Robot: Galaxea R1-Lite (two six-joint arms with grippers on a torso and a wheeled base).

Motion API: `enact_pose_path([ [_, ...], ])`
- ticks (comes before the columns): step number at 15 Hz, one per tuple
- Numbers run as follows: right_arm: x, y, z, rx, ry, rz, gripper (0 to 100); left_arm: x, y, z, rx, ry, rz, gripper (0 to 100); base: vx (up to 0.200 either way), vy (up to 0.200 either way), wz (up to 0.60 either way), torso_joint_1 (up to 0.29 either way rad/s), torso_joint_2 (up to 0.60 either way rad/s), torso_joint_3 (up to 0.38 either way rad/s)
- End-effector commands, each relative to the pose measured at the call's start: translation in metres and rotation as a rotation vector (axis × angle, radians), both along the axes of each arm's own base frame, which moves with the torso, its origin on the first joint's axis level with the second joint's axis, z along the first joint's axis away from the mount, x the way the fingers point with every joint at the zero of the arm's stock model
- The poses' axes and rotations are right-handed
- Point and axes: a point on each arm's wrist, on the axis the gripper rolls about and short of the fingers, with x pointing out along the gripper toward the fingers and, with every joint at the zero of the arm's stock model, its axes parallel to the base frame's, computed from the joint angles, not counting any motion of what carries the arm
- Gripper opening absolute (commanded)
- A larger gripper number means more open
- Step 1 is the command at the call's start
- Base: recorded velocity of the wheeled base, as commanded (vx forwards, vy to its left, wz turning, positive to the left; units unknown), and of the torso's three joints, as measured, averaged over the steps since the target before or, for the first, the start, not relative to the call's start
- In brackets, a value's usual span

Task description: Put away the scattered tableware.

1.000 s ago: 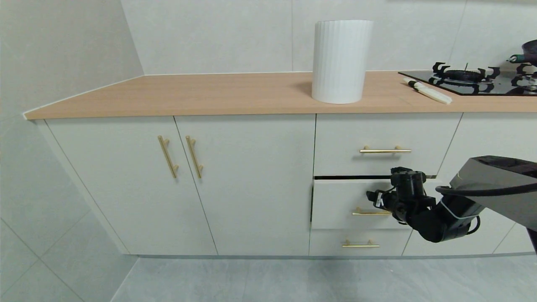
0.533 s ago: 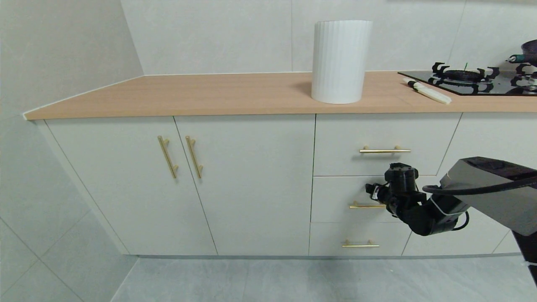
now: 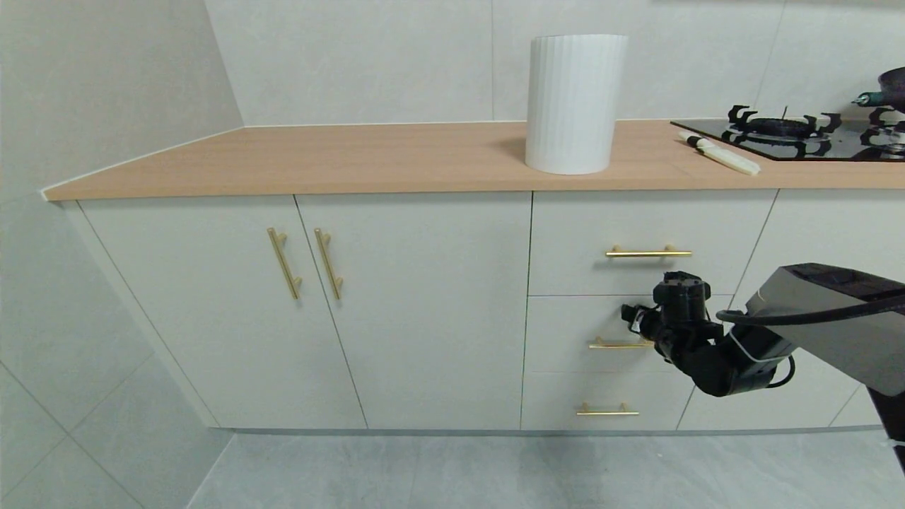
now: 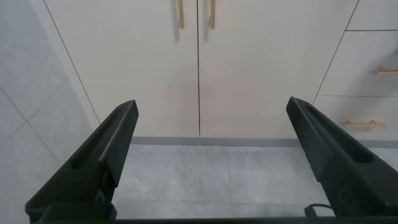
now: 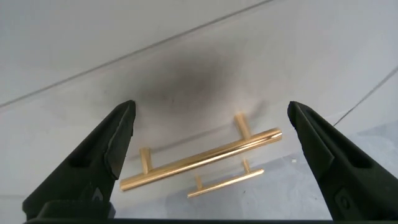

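Left gripper [image 4: 210, 106], fingers spread wide, faces the double cabinet doors [image 4: 155, 62] and the grey floor [image 4: 205, 174]. On the wooden counter [image 3: 318, 159] stands a ribbed white canister [image 3: 574, 102]. Lower right, the right gripper [image 5: 210, 107], also spread wide, faces the shut middle drawer [image 3: 565, 332], whose gold handle [image 5: 199, 158] is framed between its fingers. A pale utensil [image 3: 721, 154] lies far right on the counter, just beside the gas hob [image 3: 785, 129].

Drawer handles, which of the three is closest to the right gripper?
The middle handle: the open right gripper sits level with it, at its right end. The top handle lies above the gripper, the bottom handle below.
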Motion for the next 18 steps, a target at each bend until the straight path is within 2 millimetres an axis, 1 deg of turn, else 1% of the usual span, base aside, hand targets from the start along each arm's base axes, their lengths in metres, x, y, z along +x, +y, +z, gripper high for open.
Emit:
enact_pose_path([
  [1, -0.049, -0.004, 0.057, 0.011, -0.017, 0.046, 100, 0.000, 0.000, 0.000, 0.000, -0.001, 0.000, 100, 0.000, 0.000, 0.00, 0.000, 0.00, 0.000],
  [2, -0.066, -0.007, 0.075, 0.019, -0.031, 0.073, 100, 0.000, 0.000, 0.000, 0.000, -0.001, 0.000, 100, 0.000, 0.000, 0.00, 0.000, 0.00, 0.000],
  [3, -0.101, -0.013, 0.109, 0.034, -0.076, 0.131, 100, 0.000, 0.000, 0.000, 0.000, -0.001, 0.000, 100, 0.000, 0.000, 0.00, 0.000, 0.00, 0.000],
  [4, -0.113, -0.016, 0.120, 0.018, -0.090, 0.136, 100, 0.000, 0.000, 0.000, 0.000, -0.001, 0.000, 100, 0.000, 0.000, 0.00, 0.000, 0.00, 0.000],
  [5, -0.152, -0.023, 0.147, -0.034, -0.141, 0.147, 100, 0.000, 0.000, 0.000, 0.000, -0.001, 0.000, 100, 0.000, 0.000, 0.00, 0.000, 0.00, 0.000],
  [6, -0.180, -0.029, 0.164, -0.058, -0.189, 0.138, 100, 0.000, 0.000, 0.000, 0.000, -0.001, 0.000, 100, 0.000, 0.000, 0.00, 0.000, 0.00, 0.000],
  [7, -0.204, -0.034, 0.175, -0.079, -0.231, 0.138, 100, 0.000, 0.000, 0.000, 0.000, 0.000, 0.000, 100, 0.000, 0.000, 0.00, 0.000, 0.00, 0.000],
  [8, -0.240, -0.042, 0.188, -0.118, -0.297, 0.133, 100, 0.000, 0.000, 0.000, 0.000, -0.001, 0.000, 100, 0.000, 0.000, 0.00, 0.000, 0.00, 0.000],
  [11, -0.325, -0.061, 0.211, -0.246, -0.417, 0.087, 100, 0.000, 0.000, 0.000, 0.000, 0.000, 0.000, 100, 0.000, 0.000, 0.00, 0.000, 0.00, 0.000],
  [14, -0.400, -0.075, 0.226, -0.288, -0.434, 0.087, 100, 0.000, 0.000, 0.000, 0.000, 0.000, 0.000, 100, 0.000, 0.000, 0.00, 0.000, 0.00, 0.000],
  [16, -0.437, -0.081, 0.225, -0.294, -0.429, 0.063, 100, 0.000, 0.000, 0.000, 0.000, 0.000, 0.000, 100, 0.000, 0.000, 0.00, 0.000, 0.00, 0.000],
  [18, -0.463, -0.083, 0.216, -0.315, -0.462, 0.003, 100, 0.000, 0.000, 0.000, 0.000, 0.000, 0.000, 100, 0.000, 0.000, 0.00, 0.000, 0.00, 0.000],
])
